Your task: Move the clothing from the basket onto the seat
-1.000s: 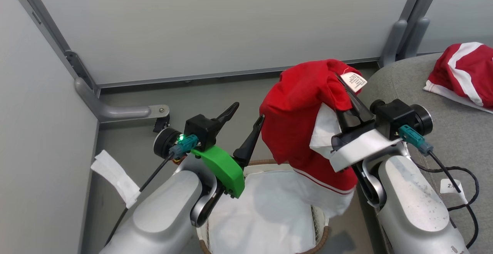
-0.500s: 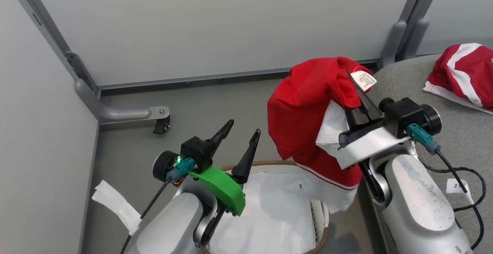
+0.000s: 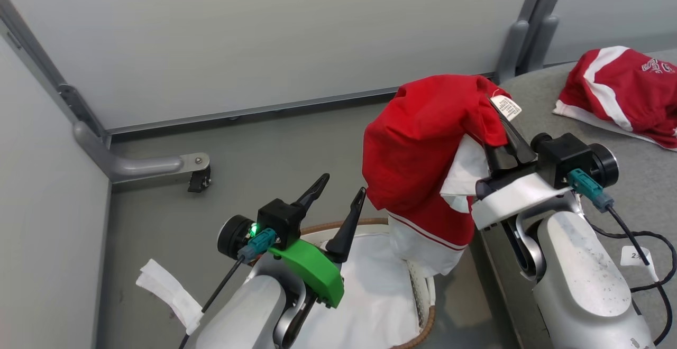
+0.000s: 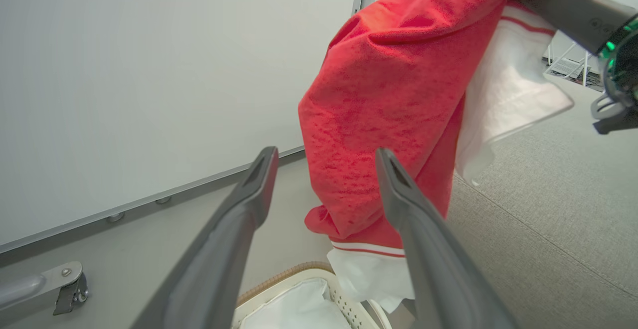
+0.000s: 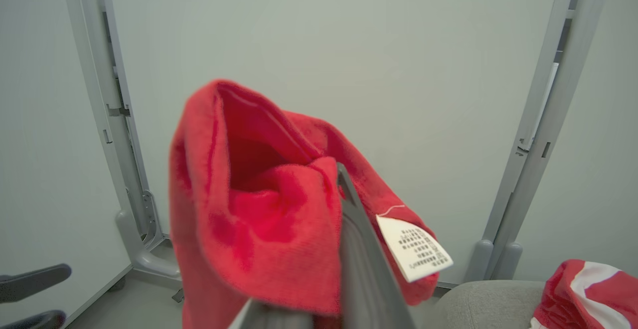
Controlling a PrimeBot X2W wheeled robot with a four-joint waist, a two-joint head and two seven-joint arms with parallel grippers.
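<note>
The right gripper (image 3: 501,119) clamps a red garment (image 3: 423,148), raised beside the grey sofa (image 3: 634,180), hem perhaps brushing the basket (image 3: 419,299) rim; the left gripper (image 3: 342,184) hangs spread wide, empty.

The left hand (image 3: 342,184) is holding its two fingers spread wide, pointing forward and gripping nothing. The right hand (image 3: 502,121) is pressing its fingers together on the clothing (image 3: 418,143).
</note>
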